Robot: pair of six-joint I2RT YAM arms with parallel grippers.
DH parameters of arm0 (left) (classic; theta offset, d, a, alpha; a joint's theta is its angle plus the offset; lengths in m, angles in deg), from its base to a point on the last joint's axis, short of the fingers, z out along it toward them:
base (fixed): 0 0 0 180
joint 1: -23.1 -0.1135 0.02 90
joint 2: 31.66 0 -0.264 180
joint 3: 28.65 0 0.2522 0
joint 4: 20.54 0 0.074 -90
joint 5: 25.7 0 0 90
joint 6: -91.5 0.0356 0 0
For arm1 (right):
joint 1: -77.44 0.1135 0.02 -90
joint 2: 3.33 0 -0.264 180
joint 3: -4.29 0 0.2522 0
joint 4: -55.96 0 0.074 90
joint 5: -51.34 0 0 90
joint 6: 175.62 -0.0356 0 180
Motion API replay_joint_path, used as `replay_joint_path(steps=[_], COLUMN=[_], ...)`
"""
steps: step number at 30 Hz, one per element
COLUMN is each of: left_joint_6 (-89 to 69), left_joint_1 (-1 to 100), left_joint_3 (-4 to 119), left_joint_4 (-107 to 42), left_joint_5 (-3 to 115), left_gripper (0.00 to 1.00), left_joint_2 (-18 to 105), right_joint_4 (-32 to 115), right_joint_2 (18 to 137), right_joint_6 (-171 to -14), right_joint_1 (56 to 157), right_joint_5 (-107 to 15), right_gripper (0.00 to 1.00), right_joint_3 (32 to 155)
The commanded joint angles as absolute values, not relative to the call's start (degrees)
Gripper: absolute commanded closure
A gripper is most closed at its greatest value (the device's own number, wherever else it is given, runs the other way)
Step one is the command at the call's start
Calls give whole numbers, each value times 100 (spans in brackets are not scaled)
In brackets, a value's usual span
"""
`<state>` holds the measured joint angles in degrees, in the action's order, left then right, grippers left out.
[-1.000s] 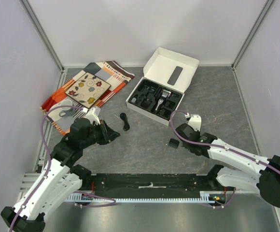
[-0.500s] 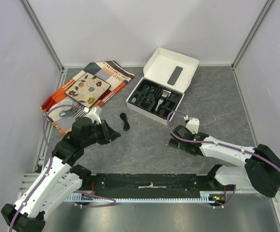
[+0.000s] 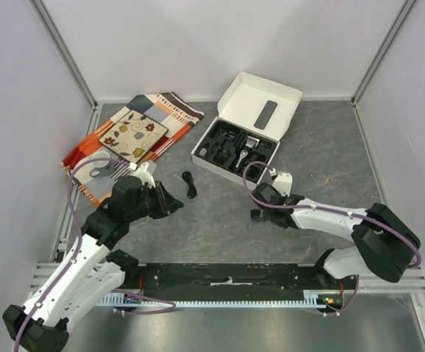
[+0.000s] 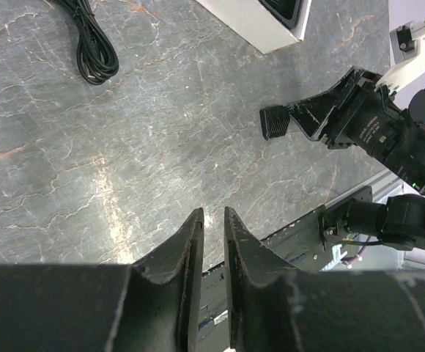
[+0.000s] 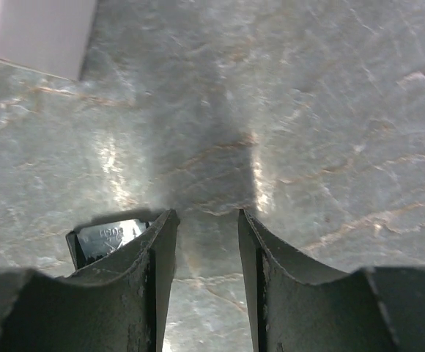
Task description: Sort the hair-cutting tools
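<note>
A small black comb attachment (image 3: 256, 215) lies on the grey table. My right gripper (image 3: 262, 207) is low over it and open. In the right wrist view, the gap at the gripper (image 5: 205, 216) holds only bare table, and the attachment (image 5: 108, 237) sits just outside the left finger. The left wrist view also shows the attachment (image 4: 274, 122) at the right gripper's tips. A coiled black cord (image 3: 190, 183) lies left of centre, also in the left wrist view (image 4: 89, 45). The clipper (image 3: 248, 149) lies in the box's tray. My left gripper (image 3: 174, 204) hovers empty, jaws nearly together (image 4: 212, 214).
The open white box (image 3: 271, 99) with its black tray stands at the back centre; its corner shows in the left wrist view (image 4: 260, 33). A patterned cloth (image 3: 135, 132) lies at the back left, with a white round thing (image 3: 95, 170) on its near part. A black rail (image 3: 227, 277) runs along the near edge.
My right gripper has swung left and come down beside the comb attachment, which has shifted slightly left. The left arm has hardly moved.
</note>
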<state>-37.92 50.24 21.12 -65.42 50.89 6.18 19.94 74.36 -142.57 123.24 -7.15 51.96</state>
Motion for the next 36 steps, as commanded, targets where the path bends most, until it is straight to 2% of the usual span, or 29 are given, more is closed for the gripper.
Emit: replay_joint_path(steps=[1, 4, 9, 14, 20, 25, 27, 29, 36], left_joint_6=[-3603, -3594, -3603, -3638, -3656, -3647, -3647, -3647, -3647], left_joint_1=[5026, 5026, 5026, 5026, 5026, 5026, 5026, 5026, 5026], left_joint_3=[2326, 2308, 2273, 2229, 2229, 2308, 2308, 2308, 2317], left_joint_4=[-6340, -6348, -6401, -6436, -6436, -6524, -6551, -6559, -6559], left_joint_5=[5217, 5252, 5305, 5358, 5332, 5349, 5358, 5349, 5288], left_gripper=[76, 76, 76, 76, 76, 76, 76, 76, 76], left_joint_2=[622, 604, 534, 420, 446, 385, 359, 323, 341], right_joint_4=[2347, 2454, 2769, 2884, 2832, 2428, 2209, 2103, 2163], right_joint_2=[7910, 8435, 9447, 9774, 9581, 8976, 8678, 8405, 8061], right_joint_6=[-13951, -13600, -13141, -12887, -12000, -10999, -10874, -10786, -10724], right_joint_1=[12315, 12315, 12323, 12394, 12394, 12394, 12385, 12385, 12385], right_joint_5=[-1123, -1290, -2282, -2583, -2143, -1941, -1906, -2002, -3021], right_gripper=[53, 52, 52, 52, 46, 40, 34, 29, 27], right_joint_3=[5540, 5952, 6629, 6823, 7244, 7447, 7369, 7176, 6613])
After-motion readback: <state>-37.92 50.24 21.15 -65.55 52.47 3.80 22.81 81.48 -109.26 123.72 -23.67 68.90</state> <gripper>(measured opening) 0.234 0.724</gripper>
